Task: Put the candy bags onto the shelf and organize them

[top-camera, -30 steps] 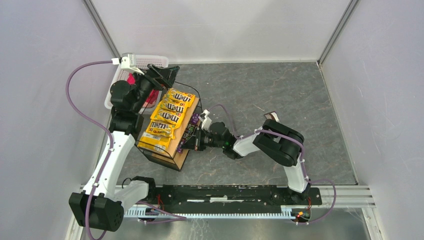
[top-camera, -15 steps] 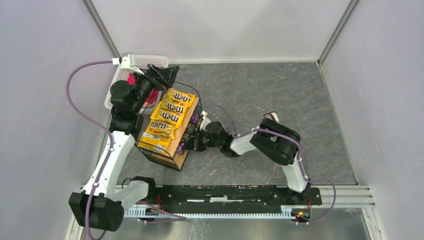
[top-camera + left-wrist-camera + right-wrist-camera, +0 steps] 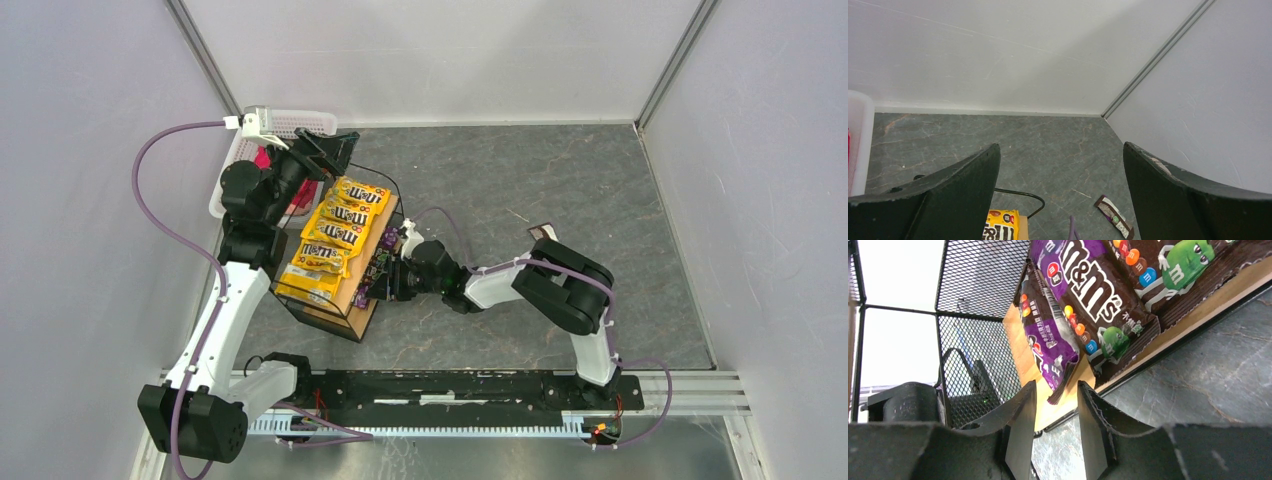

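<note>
The shelf (image 3: pixel 360 302) is a black wire rack with wooden tiers, left of centre. Several yellow candy bags (image 3: pixel 335 235) lie overlapped on its top tier; one shows in the left wrist view (image 3: pixel 1000 227). My right gripper (image 3: pixel 378 278) is at the shelf's right side by the lower tier. In the right wrist view it (image 3: pixel 1056 387) is open a narrow way, and the corner of a purple candy bag (image 3: pixel 1048 335) reaches between the fingertips without being clamped. A brown bag (image 3: pixel 1098 290) lies beside it on the plank (image 3: pixel 1020 340). My left gripper (image 3: pixel 335 150) (image 3: pixel 1060 147) is open wide, empty, raised behind the shelf.
A white perforated basket (image 3: pixel 290 123) with a pink cloth (image 3: pixel 263 158) stands at the back left, its rim in the left wrist view (image 3: pixel 858 140). One loose brown-purple packet (image 3: pixel 543 231) (image 3: pixel 1115 223) lies on the grey floor right of centre. White walls enclose the table.
My right gripper has lowered slightly and begun to open. The left arm has not moved.
</note>
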Controlling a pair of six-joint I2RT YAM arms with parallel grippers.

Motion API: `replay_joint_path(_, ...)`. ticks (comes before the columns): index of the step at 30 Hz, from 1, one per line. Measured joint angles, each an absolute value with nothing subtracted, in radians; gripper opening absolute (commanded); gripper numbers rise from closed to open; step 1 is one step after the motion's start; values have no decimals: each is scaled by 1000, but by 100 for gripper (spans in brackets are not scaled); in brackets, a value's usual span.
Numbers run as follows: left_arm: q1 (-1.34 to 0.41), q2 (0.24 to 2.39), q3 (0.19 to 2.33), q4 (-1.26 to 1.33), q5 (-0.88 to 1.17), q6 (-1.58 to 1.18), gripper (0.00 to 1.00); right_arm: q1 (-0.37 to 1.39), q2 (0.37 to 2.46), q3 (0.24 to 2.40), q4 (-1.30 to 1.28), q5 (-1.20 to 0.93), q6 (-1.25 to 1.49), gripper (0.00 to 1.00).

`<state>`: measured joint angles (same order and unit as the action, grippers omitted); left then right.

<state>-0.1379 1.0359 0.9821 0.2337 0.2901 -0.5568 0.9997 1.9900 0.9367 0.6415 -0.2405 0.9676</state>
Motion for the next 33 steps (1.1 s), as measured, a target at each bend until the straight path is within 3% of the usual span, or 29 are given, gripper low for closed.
replay_joint_path(4, -138, 1036, 982, 234, 290, -557, 98, 1000, 1929, 891, 626, -238, 939, 42)
replay_joint_path(9, -138, 1036, 982, 234, 290, -557, 98, 1000, 1827, 802, 580, -238, 868, 52)
replay_joint_path(18, -138, 1036, 982, 234, 290, -557, 98, 970, 1419, 652, 245, -37, 514, 64)
replay_joint_path(24, -140, 1036, 982, 234, 290, -557, 98, 735, 1096, 457, 33, 122, 390, 81)
replay_joint_path(27, -146, 1036, 982, 234, 290, -557, 98, 580, 979, 397, -47, 160, 370, 84)
replay_joint_path(33, -167, 1046, 982, 234, 289, -557, 98, 226, 964, 384, -71, 62, 376, 77)
